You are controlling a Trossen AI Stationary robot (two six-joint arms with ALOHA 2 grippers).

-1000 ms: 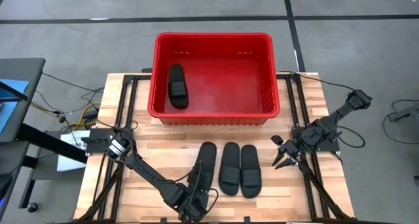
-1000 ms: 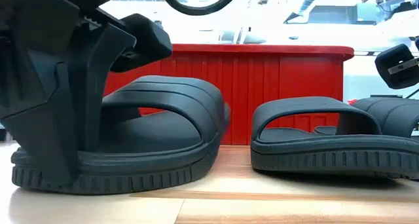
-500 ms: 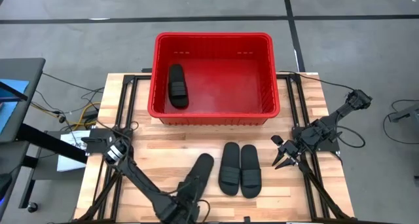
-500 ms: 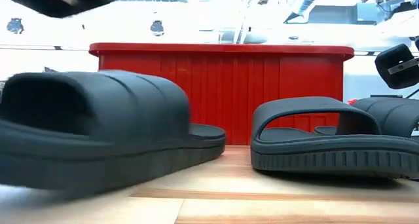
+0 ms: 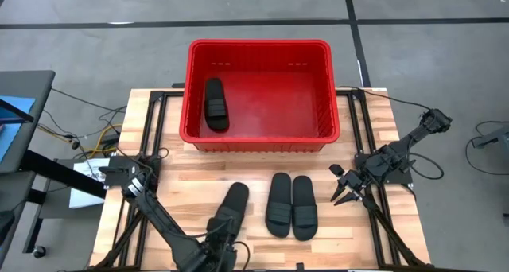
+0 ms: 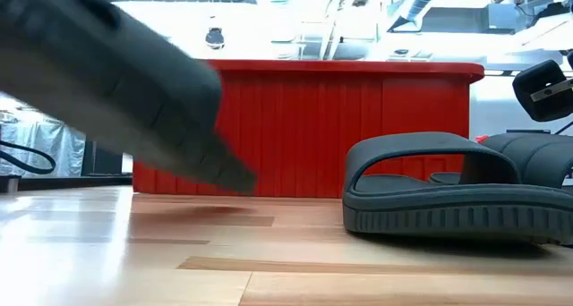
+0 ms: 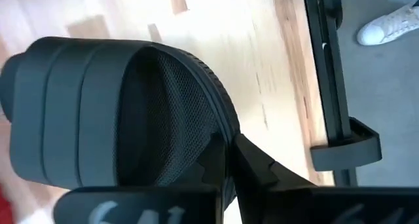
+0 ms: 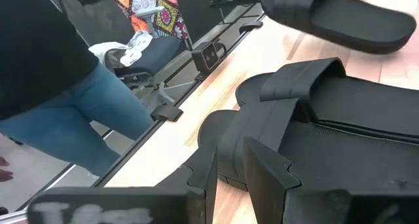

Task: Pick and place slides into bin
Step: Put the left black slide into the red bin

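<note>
The red bin (image 5: pixel 258 137) stands at the table's far middle, with one black slide (image 5: pixel 215 105) lying flat at its left end. Two more slides (image 5: pixel 280 204) (image 5: pixel 303 207) lie side by side on their soles on the wood in front of the bin. My left gripper (image 5: pixel 221 231) is shut on a fourth slide (image 5: pixel 232 204) near the table's near edge, to the left of that pair. This slide also shows in the low view (image 6: pixel 116 82) and the left wrist view (image 7: pixel 98 112). My right gripper (image 5: pixel 344 199) waits open and empty to the right of the pair. My left gripper pinches the held slide's sole at its toe end, in front of the wide strap. One finger (image 7: pixel 213 168) lies on the footbed side and the other (image 7: pixel 268 171) under the sole. The slide is lifted clear of the table and tilted.
Dark frame rails run along the table's left (image 5: pixel 131 216) and right (image 5: pixel 382 216) sides. A person in jeans (image 8: pixel 72 119) stands beyond the table's edge in the right wrist view. A white shoe (image 7: pixel 386 24) shows on the floor.
My left gripper has lifted the slide off the table, away from the pair, and carried it toward the table's left. The slide lay flat beside the two others a second ago. It now hangs tilted and clear of the wood. My right arm has kept still.
</note>
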